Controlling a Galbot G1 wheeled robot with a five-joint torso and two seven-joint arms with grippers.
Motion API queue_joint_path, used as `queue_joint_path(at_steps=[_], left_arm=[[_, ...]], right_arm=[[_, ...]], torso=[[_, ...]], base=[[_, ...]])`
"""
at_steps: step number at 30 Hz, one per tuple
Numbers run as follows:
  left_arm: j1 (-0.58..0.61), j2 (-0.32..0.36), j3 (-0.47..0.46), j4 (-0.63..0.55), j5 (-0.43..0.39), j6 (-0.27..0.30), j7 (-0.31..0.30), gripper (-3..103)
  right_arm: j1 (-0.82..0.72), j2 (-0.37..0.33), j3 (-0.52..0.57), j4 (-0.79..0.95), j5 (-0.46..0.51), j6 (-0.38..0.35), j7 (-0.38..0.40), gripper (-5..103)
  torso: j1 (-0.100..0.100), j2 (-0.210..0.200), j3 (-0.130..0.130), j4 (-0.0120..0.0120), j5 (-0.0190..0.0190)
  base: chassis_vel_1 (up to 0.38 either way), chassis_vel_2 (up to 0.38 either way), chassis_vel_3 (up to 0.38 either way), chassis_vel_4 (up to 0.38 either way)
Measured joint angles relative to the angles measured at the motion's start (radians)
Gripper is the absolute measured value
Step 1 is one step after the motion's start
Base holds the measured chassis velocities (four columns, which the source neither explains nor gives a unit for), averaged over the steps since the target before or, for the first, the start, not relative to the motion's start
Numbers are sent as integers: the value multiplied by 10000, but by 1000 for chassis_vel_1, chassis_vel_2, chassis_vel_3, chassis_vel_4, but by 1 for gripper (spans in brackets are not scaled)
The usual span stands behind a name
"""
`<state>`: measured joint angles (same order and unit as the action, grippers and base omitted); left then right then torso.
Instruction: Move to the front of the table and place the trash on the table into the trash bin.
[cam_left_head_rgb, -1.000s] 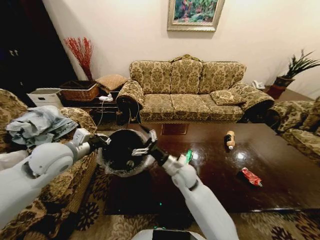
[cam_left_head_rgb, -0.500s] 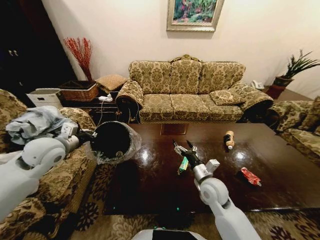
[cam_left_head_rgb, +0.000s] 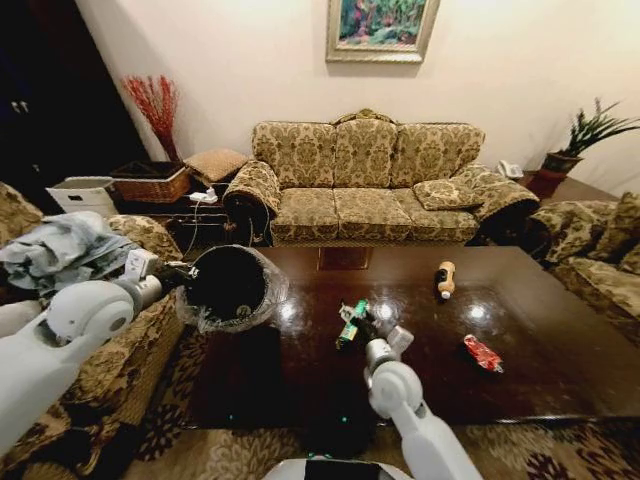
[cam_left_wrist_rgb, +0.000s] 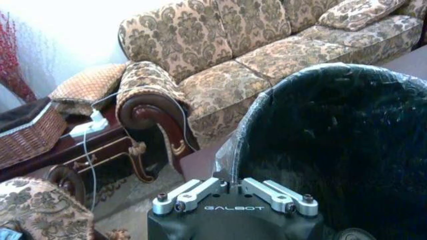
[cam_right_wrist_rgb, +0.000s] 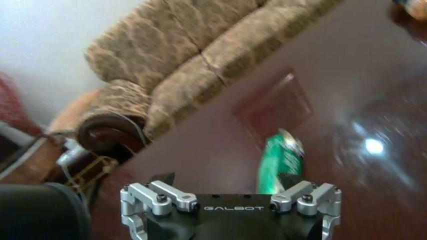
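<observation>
The dark glossy table (cam_left_head_rgb: 560, 380) carries a green tube-like wrapper (cam_left_head_rgb: 346, 332), a small brown-orange bottle (cam_left_head_rgb: 443, 279) and a red wrapper (cam_left_head_rgb: 481, 352). My right gripper (cam_left_head_rgb: 362, 322) is low over the table, right at the green wrapper (cam_right_wrist_rgb: 280, 160). It is open (cam_right_wrist_rgb: 225, 179), with the wrapper lying just ahead of one fingertip (cam_right_wrist_rgb: 288, 179). My left gripper (cam_left_head_rgb: 180, 275) holds the black trash bin (cam_left_head_rgb: 230, 285) off the table's left end, roughly upright with its mouth facing up. It is shut (cam_left_wrist_rgb: 233, 192) on the liner-covered rim of the bin (cam_left_wrist_rgb: 333, 150).
A patterned sofa (cam_left_head_rgb: 365, 185) stands behind the table. An armchair (cam_left_head_rgb: 150, 240) piled with clothes is at the left, another armchair (cam_left_head_rgb: 600, 250) at the right. A wicker basket (cam_left_head_rgb: 150, 182) sits on a side table at the back left. A patterned rug (cam_left_head_rgb: 250, 450) borders the table's near edge.
My right gripper has left the bin's mouth, swung right over the table and come down at the green wrapper. The left arm has drawn the bin slightly left. The camera shifted a little.
</observation>
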<state>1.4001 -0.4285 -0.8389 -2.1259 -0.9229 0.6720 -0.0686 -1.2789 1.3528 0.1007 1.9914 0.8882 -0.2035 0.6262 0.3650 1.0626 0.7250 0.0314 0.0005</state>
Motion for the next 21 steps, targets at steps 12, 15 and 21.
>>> queue_joint_path(at_steps=[12,15,21], left_arm=[[0,-33,151,87,112,-89,12,0],[0,-60,170,87,115,-120,19,0],[-15,-97,201,98,115,-153,40,0]], right_arm=[[678,736,-116,-2334,138,0,-184,100],[839,958,-60,-2628,389,-23,-203,100],[1215,1229,-30,-3589,93,64,-437,100]], torso=[[0,0,0,8,0],[0,-1,1,3,0],[0,-1,0,8,-6]], base=[[4,2,-2,-3],[0,0,0,0],[0,0,0,0]])
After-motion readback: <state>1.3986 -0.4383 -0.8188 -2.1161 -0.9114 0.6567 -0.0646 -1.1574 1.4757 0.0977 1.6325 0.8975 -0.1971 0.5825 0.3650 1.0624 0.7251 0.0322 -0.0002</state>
